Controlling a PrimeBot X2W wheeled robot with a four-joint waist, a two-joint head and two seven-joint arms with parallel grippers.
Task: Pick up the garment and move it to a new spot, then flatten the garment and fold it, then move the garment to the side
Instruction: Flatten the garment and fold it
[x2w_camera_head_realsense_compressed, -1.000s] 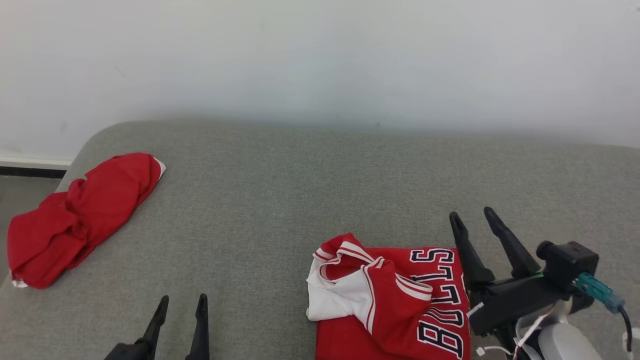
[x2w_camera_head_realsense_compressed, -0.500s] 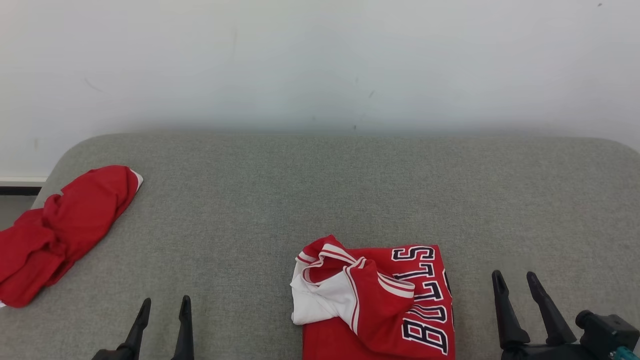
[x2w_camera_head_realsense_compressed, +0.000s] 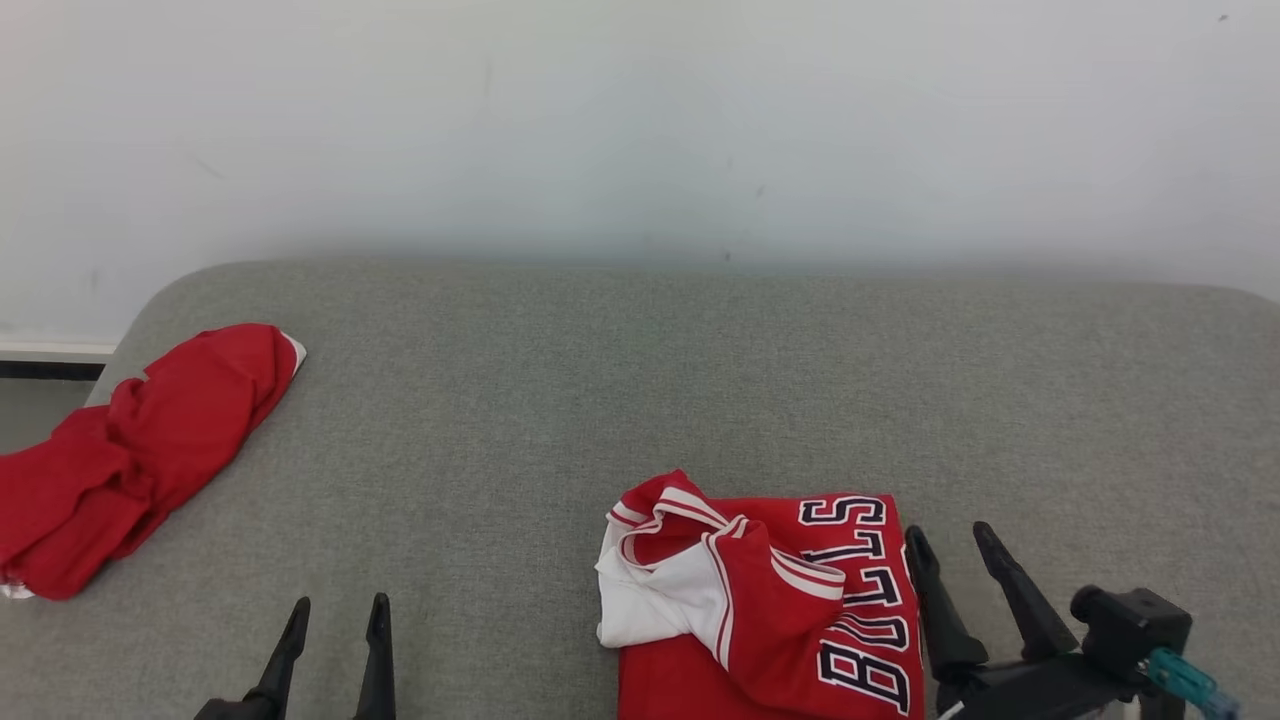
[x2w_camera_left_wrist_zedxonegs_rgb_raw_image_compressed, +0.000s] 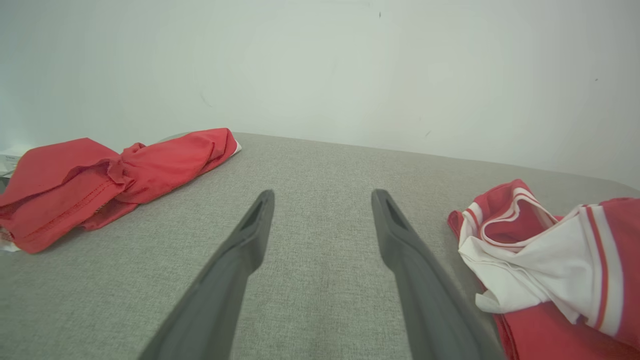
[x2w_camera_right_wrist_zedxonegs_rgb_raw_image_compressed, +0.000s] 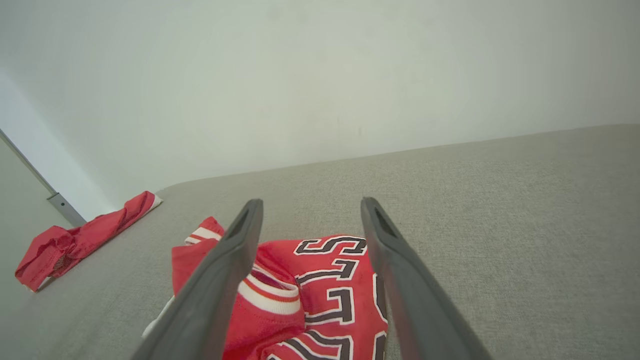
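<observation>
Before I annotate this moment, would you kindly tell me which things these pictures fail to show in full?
1. Jersey: near end cut off by the head view's bottom edge; fingers of the right gripper cover some lettering in the right wrist view.
2. Bunched red garment: cut by the head view's left edge; its type unclear.

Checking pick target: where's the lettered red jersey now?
The jersey lies lower centre-right in the head view on the grey cushion, beside the right gripper.

The jersey (x2w_camera_head_realsense_compressed: 790, 610) lies front right on the cushion (x2w_camera_head_realsense_compressed: 600, 380); a second garment (x2w_camera_head_realsense_compressed: 140, 450) lies far left; the wall (x2w_camera_head_realsense_compressed: 640, 120) stands behind.
</observation>
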